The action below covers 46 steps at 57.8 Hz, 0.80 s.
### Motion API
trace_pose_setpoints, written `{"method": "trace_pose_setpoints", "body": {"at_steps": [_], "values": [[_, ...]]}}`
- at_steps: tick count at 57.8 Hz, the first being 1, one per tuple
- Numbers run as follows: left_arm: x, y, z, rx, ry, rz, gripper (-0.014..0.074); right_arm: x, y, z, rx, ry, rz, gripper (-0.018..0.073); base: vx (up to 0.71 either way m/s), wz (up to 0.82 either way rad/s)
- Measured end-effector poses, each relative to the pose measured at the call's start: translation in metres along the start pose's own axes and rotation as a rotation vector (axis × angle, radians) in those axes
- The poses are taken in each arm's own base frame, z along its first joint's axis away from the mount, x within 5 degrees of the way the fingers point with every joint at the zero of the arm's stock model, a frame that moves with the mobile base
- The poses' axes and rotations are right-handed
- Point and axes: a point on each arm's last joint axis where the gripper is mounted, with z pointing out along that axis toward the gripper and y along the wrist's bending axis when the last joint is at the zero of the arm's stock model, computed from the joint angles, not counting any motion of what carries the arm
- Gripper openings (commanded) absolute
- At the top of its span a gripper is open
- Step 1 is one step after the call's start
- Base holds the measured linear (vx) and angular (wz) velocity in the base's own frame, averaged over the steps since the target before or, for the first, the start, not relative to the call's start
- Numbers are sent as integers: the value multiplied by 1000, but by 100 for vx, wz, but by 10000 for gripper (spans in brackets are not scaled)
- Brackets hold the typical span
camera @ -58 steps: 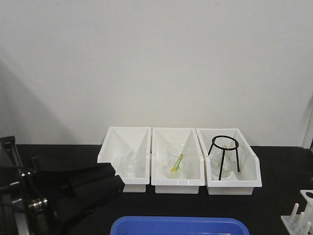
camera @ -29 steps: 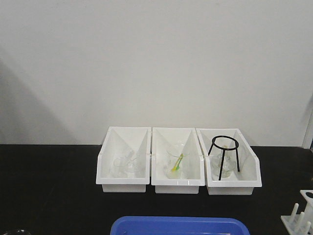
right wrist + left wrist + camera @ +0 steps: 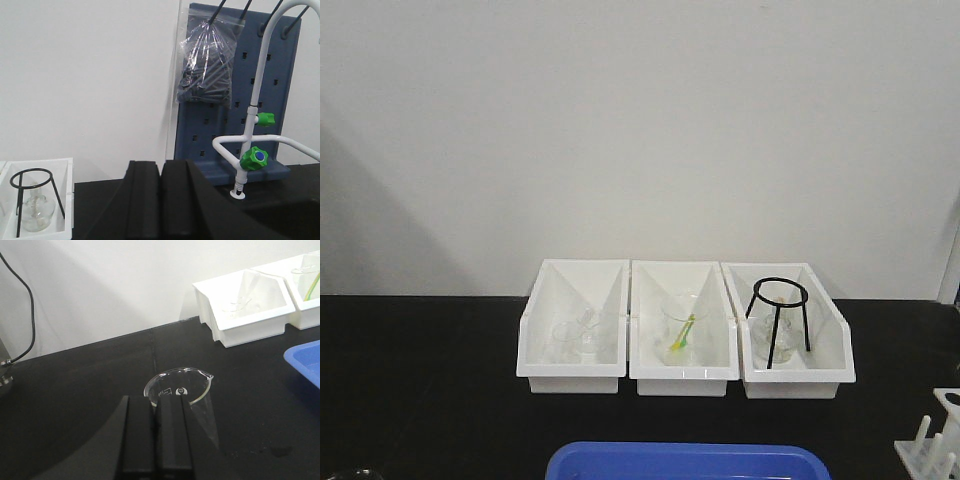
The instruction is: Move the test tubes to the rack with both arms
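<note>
Beaker [image 3: 181, 390]: wide clear glass, upright on the black bench at far left, its rim barely entering the front view at the bottom-left corner. The left gripper [image 3: 157, 432] sits just in front of it, black fingers pressed together with no gap and nothing between them; clenched, empty. Likely poised at the beaker, though no tubes can be made out through the glass.

Left bin [image 3: 572, 372]: white, open; clear glassware lies inside, possibly a tube leaning on the wall, too faint to be sure.

Middle bin [image 3: 682, 372]: holds a clear beaker with a yellow-green stick [image 3: 682, 335] leaning in it.

Blue tray [image 3: 686, 462]: near edge of the bench, centre; contents out of frame.

Right bin [image 3: 798, 376]: holds a black wire tripod [image 3: 779, 318] standing over a small glass flask.

Rack [image 3: 932, 446]: white, pegs upright, at the near right corner, cropped; no tube seen in the visible hole. It stands well apart from the beaker, which suits a handover between arms.

Right gripper [image 3: 161, 200]: raised, facing the far right, where a white tap [image 3: 256, 110] with green knobs and a blue pegboard [image 3: 235, 90] stand; fingers closed flush on nothing.
</note>
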Motion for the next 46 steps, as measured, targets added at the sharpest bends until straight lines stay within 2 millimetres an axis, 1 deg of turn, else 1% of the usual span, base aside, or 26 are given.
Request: {"method": "trace_pose_setpoints", "body": {"at_steps": [46], "values": [[1,0,0,2,8,-3,-18,-1,0,0,0,-1,-1,-7,0,0]]}}
